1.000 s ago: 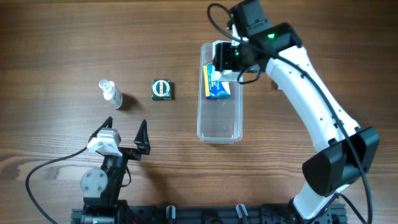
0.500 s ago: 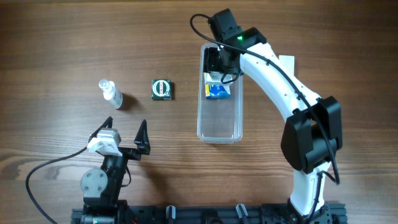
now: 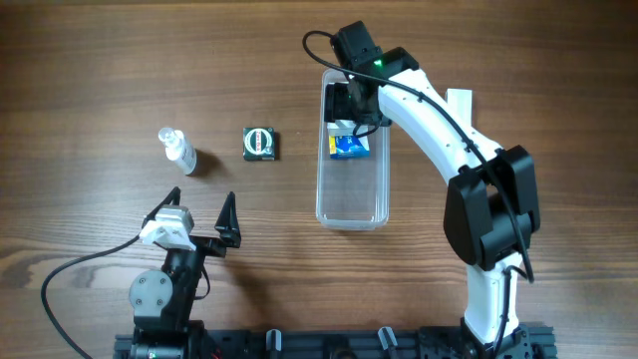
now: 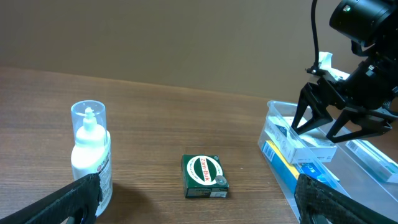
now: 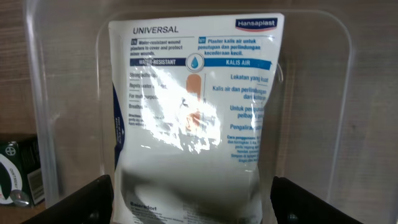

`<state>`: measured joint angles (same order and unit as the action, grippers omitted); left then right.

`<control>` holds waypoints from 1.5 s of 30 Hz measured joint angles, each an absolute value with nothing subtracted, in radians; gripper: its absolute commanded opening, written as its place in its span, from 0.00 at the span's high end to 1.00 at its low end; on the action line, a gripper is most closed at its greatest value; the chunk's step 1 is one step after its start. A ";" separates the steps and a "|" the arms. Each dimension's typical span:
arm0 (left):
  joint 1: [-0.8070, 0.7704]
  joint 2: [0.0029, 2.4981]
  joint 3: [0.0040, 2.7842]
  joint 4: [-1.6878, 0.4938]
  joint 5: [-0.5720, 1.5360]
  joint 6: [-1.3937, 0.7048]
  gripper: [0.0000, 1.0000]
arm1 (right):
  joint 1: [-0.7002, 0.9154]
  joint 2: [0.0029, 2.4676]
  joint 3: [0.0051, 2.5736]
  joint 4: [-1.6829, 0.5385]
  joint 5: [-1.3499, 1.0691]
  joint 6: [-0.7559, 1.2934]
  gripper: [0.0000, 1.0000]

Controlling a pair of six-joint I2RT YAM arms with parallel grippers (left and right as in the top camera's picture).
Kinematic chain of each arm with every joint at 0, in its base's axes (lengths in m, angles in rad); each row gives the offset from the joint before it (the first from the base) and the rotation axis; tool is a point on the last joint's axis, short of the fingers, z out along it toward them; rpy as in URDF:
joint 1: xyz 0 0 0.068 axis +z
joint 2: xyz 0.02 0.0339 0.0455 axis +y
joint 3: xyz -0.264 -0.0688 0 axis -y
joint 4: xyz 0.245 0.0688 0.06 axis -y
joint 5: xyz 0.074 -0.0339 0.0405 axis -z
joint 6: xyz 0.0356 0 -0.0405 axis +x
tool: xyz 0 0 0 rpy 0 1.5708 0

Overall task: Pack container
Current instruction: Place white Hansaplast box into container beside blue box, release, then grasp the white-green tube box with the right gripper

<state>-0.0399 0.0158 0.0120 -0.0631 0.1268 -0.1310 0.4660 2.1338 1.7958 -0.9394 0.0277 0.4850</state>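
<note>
While my right claw (image 3: 349,108) hung spread over the plaster packet (image 5: 196,93) in the container (image 3: 351,204), mid-counter, I judged a straight-up retreat safest; my left claw (image 3: 202,199) sat spread.

The table (image 3: 100,60) is brown with a darker wood grain. The container (image 3: 351,204), centre of the overhead view, is clear. Inside it are a white packet (image 5: 196,106) with blue bands and a tan plaster picture, and a blue and yellow box (image 3: 349,148). Left of centre, a dark green box (image 3: 260,143) bears a white oval. The bottle (image 3: 178,150) is clear and white.
</note>
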 measured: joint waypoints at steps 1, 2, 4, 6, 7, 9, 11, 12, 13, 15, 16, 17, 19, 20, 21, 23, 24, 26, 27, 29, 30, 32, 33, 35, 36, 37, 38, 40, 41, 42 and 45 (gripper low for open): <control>-0.040 0.016 0.012 -0.063 0.127 -0.131 0.00 | 0.466 2.126 1.796 -0.944 0.028 0.478 0.14; -0.040 0.016 0.012 -0.063 0.127 -0.131 0.01 | 0.464 2.101 1.795 -0.953 0.028 0.466 0.13; -0.040 0.016 0.012 -0.064 0.127 -0.131 0.00 | 0.449 2.011 1.795 -0.968 0.035 0.440 0.07; -0.040 0.016 0.012 -0.064 0.127 -0.131 0.00 | 0.399 1.879 1.796 -0.987 0.057 0.406 0.05; -0.040 0.016 0.012 -0.064 0.127 -0.131 0.00 | 0.344 1.803 1.798 -1.001 0.068 0.389 0.04; -0.040 0.016 0.012 -0.064 0.127 -0.131 0.00 | 0.215 1.720 1.812 -1.034 0.076 0.339 0.04; -0.040 0.016 0.012 -0.063 0.127 -0.131 0.00 | 0.117 1.707 1.814 -1.084 0.080 0.293 0.00; -0.040 0.016 0.012 -0.063 0.127 -0.131 0.00 | 0.096 1.713 1.804 -1.101 0.075 0.281 0.00; -0.040 0.016 0.012 -0.064 0.127 -0.131 0.00 | 0.088 1.719 1.787 -1.110 0.061 0.264 0.00; -0.040 0.016 0.012 -0.064 0.127 -0.131 0.00 | 0.097 1.732 1.779 -1.114 0.022 0.222 0.00; -0.040 0.016 0.012 -0.063 0.127 -0.131 0.00 | 0.103 1.732 1.777 -1.109 0.015 0.205 0.00; -0.040 0.016 0.012 -0.064 0.127 -0.131 0.00 | 0.107 1.732 1.777 -1.099 0.006 0.184 0.00; -0.040 0.016 0.012 -0.064 0.127 -0.131 0.00 | 0.107 1.732 1.777 -1.097 0.003 0.155 0.00; -0.040 0.016 0.012 -0.063 0.127 -0.131 0.00 | 0.102 1.732 1.777 -1.104 0.002 0.133 0.00; -0.040 0.016 0.012 -0.064 0.127 -0.131 0.00 | 0.092 1.733 1.777 -1.111 0.003 0.099 0.00; -0.040 0.016 0.012 -0.064 0.127 -0.131 0.00 | 0.067 1.741 1.777 -1.111 0.004 0.065 0.00; -0.040 0.016 0.012 -0.063 0.127 -0.131 0.00 | 0.050 1.761 1.777 -1.111 0.004 0.054 0.00; -0.040 0.016 0.012 -0.063 0.127 -0.131 0.00 | 0.031 1.817 1.777 -1.111 0.004 0.046 0.00; -0.040 0.016 0.012 -0.063 0.127 -0.131 0.00 | 0.029 1.855 1.777 -1.110 0.004 0.045 0.00; -0.040 0.016 0.012 -0.063 0.127 -0.131 0.00 | 0.028 1.931 1.777 -1.103 0.009 0.042 0.00; -0.040 0.016 0.012 -0.064 0.127 -0.131 0.00 | 0.027 1.985 1.777 -1.095 0.020 0.039 0.00; -0.040 0.016 0.012 -0.064 0.127 -0.131 0.00 | 0.023 2.062 1.774 -1.087 0.043 0.039 0.01; -0.040 0.016 0.012 -0.064 0.127 -0.131 0.00 | 0.019 2.079 1.774 -1.082 0.047 0.039 0.01; -0.040 0.016 0.012 -0.063 0.127 -0.131 0.00 | -0.003 2.123 1.774 -1.063 0.054 0.047 0.01; -0.040 0.016 0.012 -0.064 0.127 -0.131 0.00 | -0.012 2.136 1.774 -1.056 0.057 0.050 0.01; -0.040 0.016 0.012 -0.063 0.127 -0.131 0.00 | -0.025 2.149 1.774 -1.052 0.057 0.053 0.01; -0.040 0.016 0.012 -0.064 0.127 -0.131 0.00 | -0.033 2.157 1.774 -1.048 0.057 0.055 0.01; -0.040 0.016 0.012 -0.063 0.127 -0.131 0.00 | -0.043 2.165 1.774 -1.038 0.057 0.056 0.02; -0.040 0.016 0.012 -0.064 0.127 -0.131 0.00 | -0.043 2.168 1.774 -1.034 0.056 0.056 0.02; -0.040 0.016 0.012 -0.064 0.127 -0.131 0.00 | -0.042 2.174 1.774 -1.031 0.052 0.056 0.01; -0.040 0.016 0.012 -0.064 0.127 -0.131 0.00 | -0.042 2.209 1.774 -1.031 0.045 0.056 0.01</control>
<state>-0.0399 0.0158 0.0120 -0.0635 0.1268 -0.1310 -0.0422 2.2086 1.7741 -1.0313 0.0452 0.0555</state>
